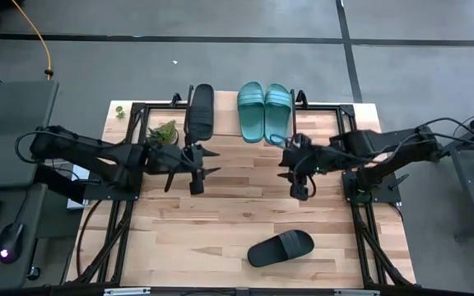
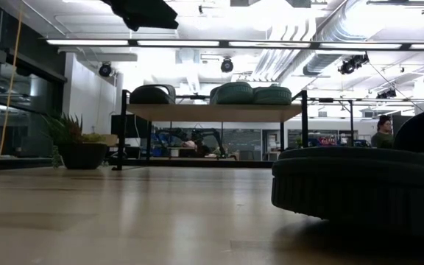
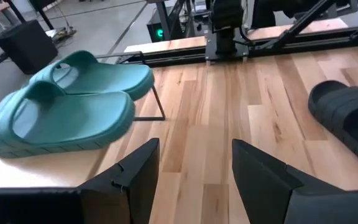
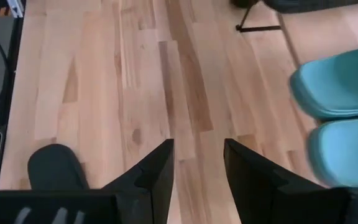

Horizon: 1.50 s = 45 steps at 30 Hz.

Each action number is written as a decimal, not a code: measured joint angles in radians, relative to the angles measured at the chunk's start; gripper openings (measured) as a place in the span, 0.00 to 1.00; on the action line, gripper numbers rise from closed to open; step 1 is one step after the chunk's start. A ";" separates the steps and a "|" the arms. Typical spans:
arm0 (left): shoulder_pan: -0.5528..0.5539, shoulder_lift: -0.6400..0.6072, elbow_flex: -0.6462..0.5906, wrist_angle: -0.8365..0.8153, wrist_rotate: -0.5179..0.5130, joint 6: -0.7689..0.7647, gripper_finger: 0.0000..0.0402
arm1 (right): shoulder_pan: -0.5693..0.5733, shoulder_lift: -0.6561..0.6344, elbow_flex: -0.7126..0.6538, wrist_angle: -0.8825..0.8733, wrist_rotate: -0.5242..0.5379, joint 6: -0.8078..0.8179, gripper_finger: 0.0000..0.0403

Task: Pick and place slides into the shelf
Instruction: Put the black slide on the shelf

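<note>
Three slides lie side by side on the shelf (image 1: 220,123) at the table's far edge: one black slide (image 1: 200,111) and two teal slides (image 1: 251,111) (image 1: 278,111). They rest sole down on its plank top (image 2: 219,112). The other black slide (image 1: 281,247) lies on the table near its near edge, large in the low view (image 2: 359,184). My left gripper (image 1: 208,162) (image 3: 194,168) hovers open in front of the shelf, left of centre. My right gripper (image 1: 286,164) (image 4: 199,162) hovers open opposite it, right of centre. Neither touches anything.
A small potted plant (image 1: 163,131) stands by the shelf's left end. The shelf's thin black legs (image 3: 157,102) stand on the tabletop. Bare wood (image 1: 220,214) spreads between the grippers and the loose black slide. Black arm frames (image 1: 113,238) run along both table sides.
</note>
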State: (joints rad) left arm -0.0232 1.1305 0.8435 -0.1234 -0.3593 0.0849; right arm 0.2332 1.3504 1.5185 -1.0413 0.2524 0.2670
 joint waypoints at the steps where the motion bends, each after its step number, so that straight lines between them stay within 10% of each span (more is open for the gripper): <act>1: -0.016 0.001 -0.009 0.007 -0.018 0.001 0.46 | 0.012 -0.012 -0.036 0.030 0.002 0.006 0.33; 23: -0.167 0.001 -0.011 0.019 -0.197 -0.011 0.46 | 0.276 -0.512 -1.016 0.933 -0.050 0.595 0.33; 45: -0.167 0.001 -0.011 0.017 -0.196 -0.011 0.46 | 0.726 -0.255 -1.162 1.144 0.334 1.076 0.33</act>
State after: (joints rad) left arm -0.1902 1.1313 0.8326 -0.1062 -0.5552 0.0738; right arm 0.9594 1.0952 0.3569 0.1023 0.5864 1.3428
